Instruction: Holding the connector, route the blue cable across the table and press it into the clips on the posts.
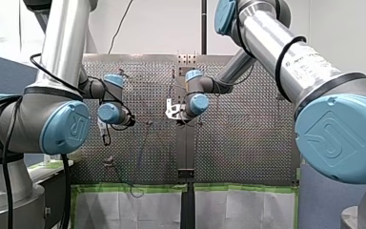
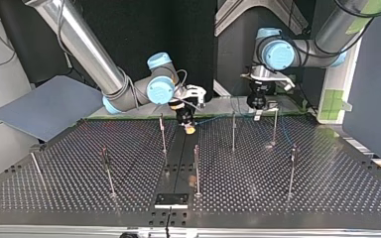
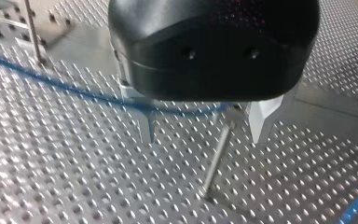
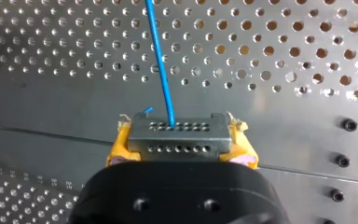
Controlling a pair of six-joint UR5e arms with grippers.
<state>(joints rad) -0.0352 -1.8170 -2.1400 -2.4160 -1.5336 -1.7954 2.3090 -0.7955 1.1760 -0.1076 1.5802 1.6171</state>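
Right wrist view: note right gripper (image 4: 182,148) clamped by its yellow pads (image 4: 119,149) on both sides of the grey connector (image 4: 177,130), with the blue cable (image 4: 161,60) leaving the connector's holed face and running away over the perforated table (image 4: 284,56). Left wrist view: note left gripper (image 3: 205,126) with metal fingers (image 3: 147,128) spread apart, gripping nothing, straddling a thin post (image 3: 216,154); see cable crossing just behind the fingers, low over the plate. Cannot tell cable-to-post contact, nor any seating in a clip. Top view: place connector near the table's far edge, about mid-width, with cable strung sideways toward the left gripper. Judge risks from here: dragging the line clear of the post by pulling the connector onward before seating; pinching the post rather than the cable by closing the spread fingers where they stand; slipping the connector in the pads, or bending the post, through too much tension on the line.
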